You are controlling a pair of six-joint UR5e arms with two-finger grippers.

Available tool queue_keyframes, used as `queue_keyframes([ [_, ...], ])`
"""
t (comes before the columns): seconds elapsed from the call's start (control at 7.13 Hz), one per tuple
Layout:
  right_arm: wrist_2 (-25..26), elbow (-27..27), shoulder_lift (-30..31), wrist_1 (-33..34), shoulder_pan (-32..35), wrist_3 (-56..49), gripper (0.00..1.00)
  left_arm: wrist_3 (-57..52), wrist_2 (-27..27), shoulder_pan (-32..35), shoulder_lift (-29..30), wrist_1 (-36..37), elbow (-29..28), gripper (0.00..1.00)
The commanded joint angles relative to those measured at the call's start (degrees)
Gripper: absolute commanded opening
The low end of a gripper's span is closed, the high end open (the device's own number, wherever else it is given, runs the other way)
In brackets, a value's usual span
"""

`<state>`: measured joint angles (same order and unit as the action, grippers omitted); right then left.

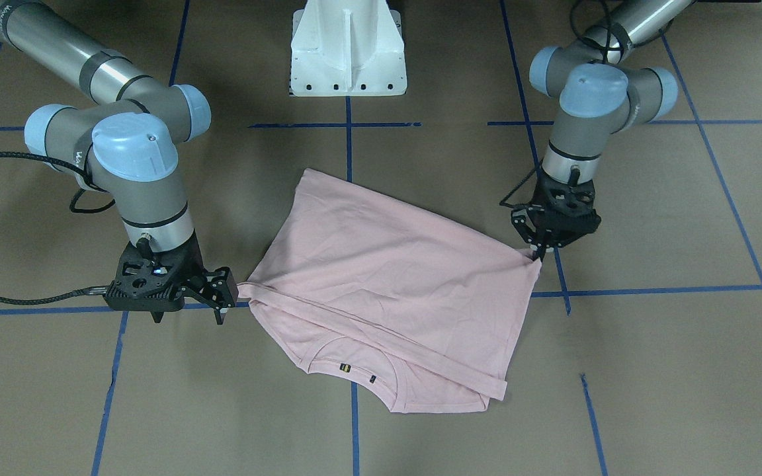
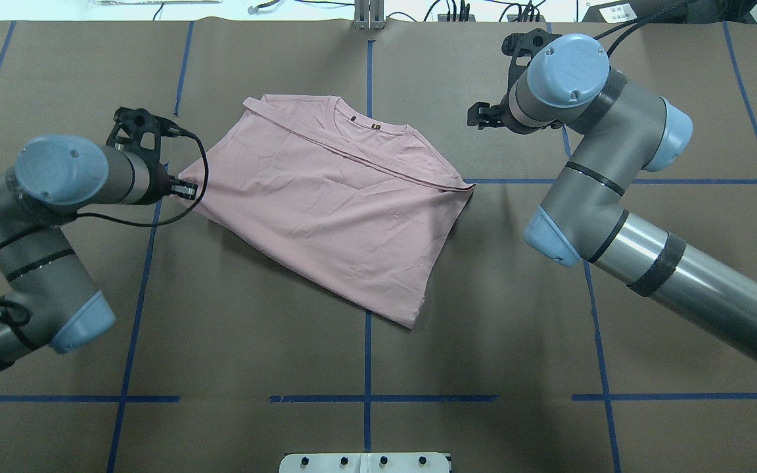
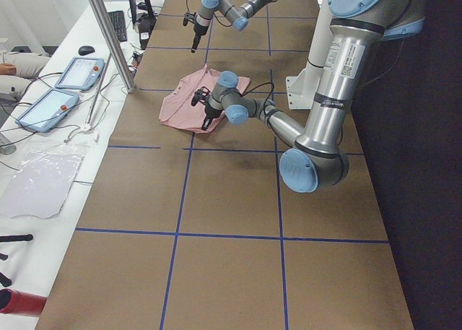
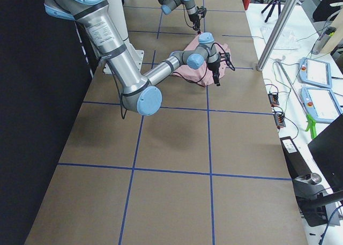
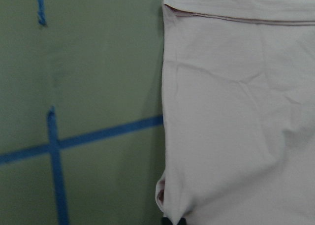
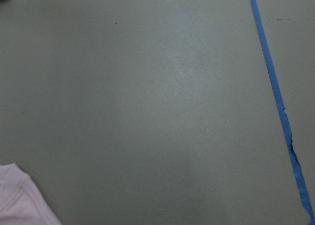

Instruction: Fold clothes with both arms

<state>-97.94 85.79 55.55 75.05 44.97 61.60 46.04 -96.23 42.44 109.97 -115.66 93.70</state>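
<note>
The table (image 2: 286, 341) is covered with brown paper and divided by blue tape lines (image 2: 367, 394).

The jaws of the left gripper (image 1: 540, 253) are pressed together on one side corner of the T-shirt (image 2: 339, 203). In the left wrist view the cloth gathers into a small bunch just at the dark fingertips. I think this pinch is there to drag that corner and turn the shirt on the table.

The jaws of the right gripper (image 1: 188, 314) look spread. They stand just beside the opposite corner and hold nothing. In the right wrist view only a bit of pink shows at the lower edge, so I judge this side is not yet taken.

The T-shirt lies in the middle of the table, folded once. The lower half is laid over the upper half, and the collar (image 2: 372, 128) shows on the side far from the robot. Small dark label marks are visible at the collar.

The left arm (image 2: 43, 197) is bent at the elbow, with its wrist low at the cloth. The right arm (image 2: 615, 197) reaches forward in a long line, and its wrist is turned down beside the shirt.
</note>
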Motion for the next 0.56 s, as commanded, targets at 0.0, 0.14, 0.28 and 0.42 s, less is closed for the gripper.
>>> queue_keyframes([
  [0.0,0.03,-0.01,-0.09,0.01,-0.15,0.18,1.00,-4.98,-0.01,6.93,10.74,-4.44,-16.71,0.00],
  [0.14,0.03,-0.01,-0.09,-0.08,-0.06,0.19,1.00,-7.60,-0.01,9.05,15.40,-9.79,-26.37,0.00],
  [0.28,0.03,-0.01,-0.26,-0.08,-0.15,0.10,1.00,-8.15,0.07,10.37,20.49,-13.85,-35.69,0.00],
  [0.42,0.03,-0.01,-0.52,-0.08,-0.15,0.10,1.00,-8.16,0.94,10.91,26.55,-16.93,-44.48,0.00],
])
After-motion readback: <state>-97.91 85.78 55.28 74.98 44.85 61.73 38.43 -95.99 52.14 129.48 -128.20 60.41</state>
